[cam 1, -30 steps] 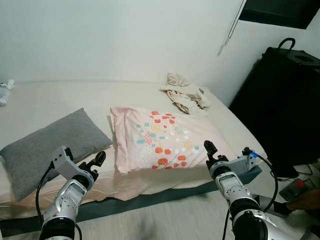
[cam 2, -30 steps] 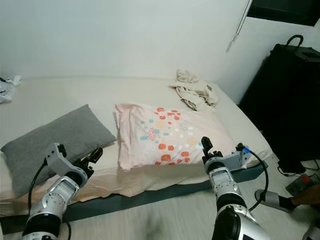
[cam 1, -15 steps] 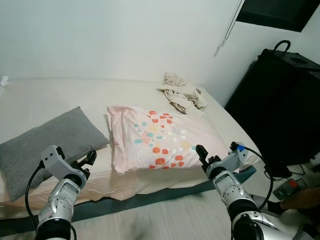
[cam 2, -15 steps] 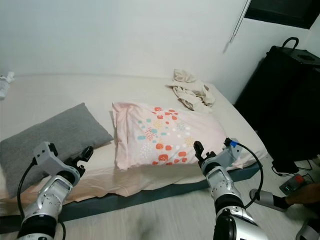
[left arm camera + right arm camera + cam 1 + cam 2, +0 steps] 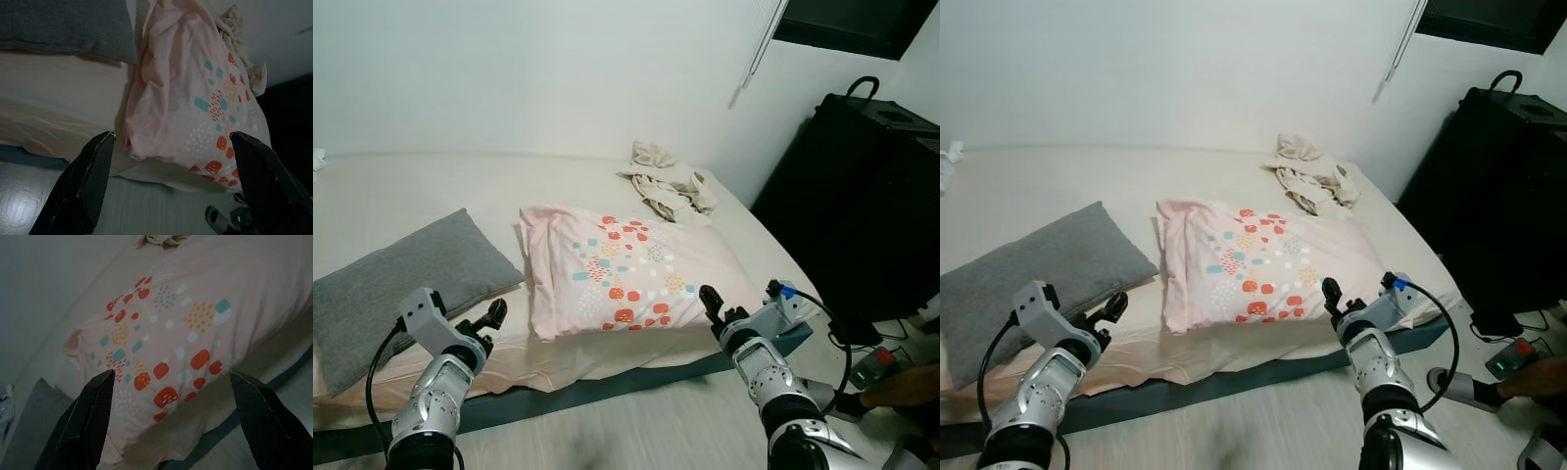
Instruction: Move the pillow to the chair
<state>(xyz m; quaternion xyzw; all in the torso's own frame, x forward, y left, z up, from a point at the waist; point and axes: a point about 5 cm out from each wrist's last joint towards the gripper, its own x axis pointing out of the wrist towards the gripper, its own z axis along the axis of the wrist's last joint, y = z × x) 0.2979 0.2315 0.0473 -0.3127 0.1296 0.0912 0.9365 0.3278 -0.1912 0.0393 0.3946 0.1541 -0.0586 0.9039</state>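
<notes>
Across the bed point(image 5: 401, 196) lies the pink pillow point(image 5: 626, 274), between my left pincer point(image 5: 492, 315) and right pincer point(image 5: 709, 301), both spread wide, empty. Pinching only loose cover could let it slip.

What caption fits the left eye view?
Both open grippers, left and right, hover before the patterned pink pillow on the bed.
</notes>
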